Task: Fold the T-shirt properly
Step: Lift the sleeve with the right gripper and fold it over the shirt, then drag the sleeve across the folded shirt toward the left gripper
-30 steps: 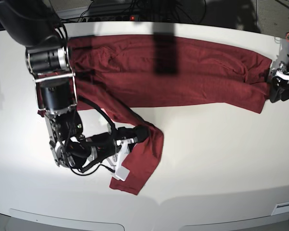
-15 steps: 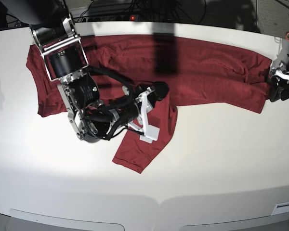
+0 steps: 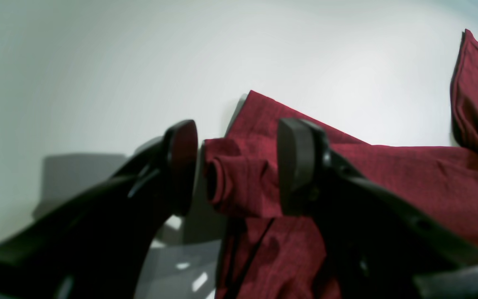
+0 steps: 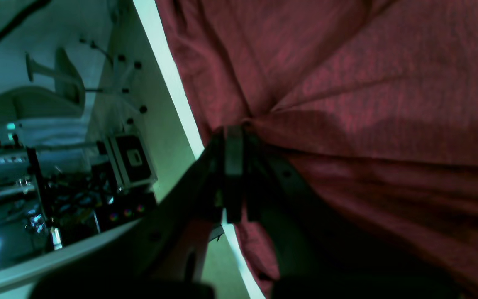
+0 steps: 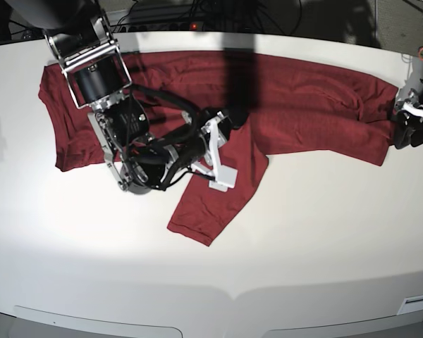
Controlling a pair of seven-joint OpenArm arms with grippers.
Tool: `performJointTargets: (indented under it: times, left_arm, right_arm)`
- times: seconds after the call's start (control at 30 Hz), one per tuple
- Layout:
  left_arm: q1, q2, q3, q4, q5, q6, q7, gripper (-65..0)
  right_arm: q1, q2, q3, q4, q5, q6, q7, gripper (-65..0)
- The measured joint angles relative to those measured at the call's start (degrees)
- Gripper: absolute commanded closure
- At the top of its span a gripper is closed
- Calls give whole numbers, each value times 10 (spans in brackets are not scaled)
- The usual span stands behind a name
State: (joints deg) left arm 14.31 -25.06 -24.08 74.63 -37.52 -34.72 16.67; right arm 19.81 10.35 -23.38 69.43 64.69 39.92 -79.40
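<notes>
The dark red T-shirt (image 5: 303, 98) lies spread along the far side of the white table (image 5: 317, 232). One long sleeve (image 5: 211, 204) trails toward the front. My right gripper (image 5: 233, 117) is shut on a pinch of that sleeve's upper part, just over the shirt's body. In the right wrist view the fabric (image 4: 367, 83) gathers in creases at the shut gripper (image 4: 233, 132). My left gripper (image 5: 403, 131) sits at the shirt's right end. In the left wrist view it (image 3: 239, 168) stands open, with a rolled fold of the T-shirt (image 3: 409, 187) between its fingers (image 3: 181, 166).
Cables and a power strip (image 5: 190, 24) run behind the table's far edge. Beyond the table edge (image 4: 172, 95), the right wrist view shows equipment cases (image 4: 131, 160) on the floor. My right arm's bulky links (image 5: 120, 141) lie over the shirt's left part.
My right arm has carried the pinched sleeve from the front left up and to the right, onto the shirt's body. The left gripper has stayed open at the right end.
</notes>
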Motion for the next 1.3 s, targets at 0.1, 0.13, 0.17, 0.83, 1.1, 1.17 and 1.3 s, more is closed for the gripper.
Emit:
performJointTargets:
  times: [0.1,0.13,0.17,0.83,1.1,1.17,1.3]
  left_arm:
    - [0,0,0,0,0,0,0,-303]
    - [0,0,0,0,0,0,0,-303]
    - [0,0,0,0,0,0,0,-303]
    - [0,0,0,0,0,0,0,-303]
    - [0,0,0,0,0,0,0,-303]
    - [0,0,0,0,-7,0,0,-303]
    - [0,0,0,0,-11,0,0,-303]
  right_arm:
    - [0,0,-9,0,0,0,0,0]
    - [-1,0,-9,0,0,0,0,-34]
    - [-1,0,-9,0,0,0,0,-100]
    - [67,-2,91,1,-147,-2,167,-321]
    - [70,-1,176,0,-351,-2,254,-321]
    - [70,-2,171,-7,-359,-22,271,-321]
    - [70,-8,167,-54,-418,-55,313,-321]
